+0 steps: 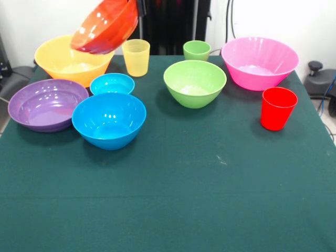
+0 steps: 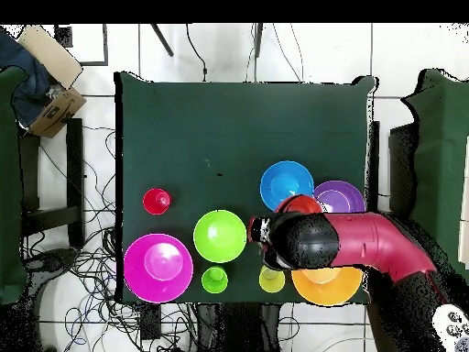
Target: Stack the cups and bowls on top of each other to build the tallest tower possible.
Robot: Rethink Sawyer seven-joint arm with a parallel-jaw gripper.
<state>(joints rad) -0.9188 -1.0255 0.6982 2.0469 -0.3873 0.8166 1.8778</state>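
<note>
Red-orange bowl point(image 1: 105, 25) hangs tilted in the air above the small blue bowl, carried at its upper rim. Risk: a rim-only hold on glossy plastic — the bowl could slip, swing, or land askew and knock the yellow cup point(image 1: 136, 57) just beside. No tower yet; the other bowls and cups sit apart on the table point(image 1: 173, 189).

Hidden: the gripper itself (top edge in front, under the arm point(image 2: 366, 243) overhead) — presumably pinching the rim, but its grip can't be made out. The small blue bowl point(image 1: 112, 83) doesn't show overhead.
</note>
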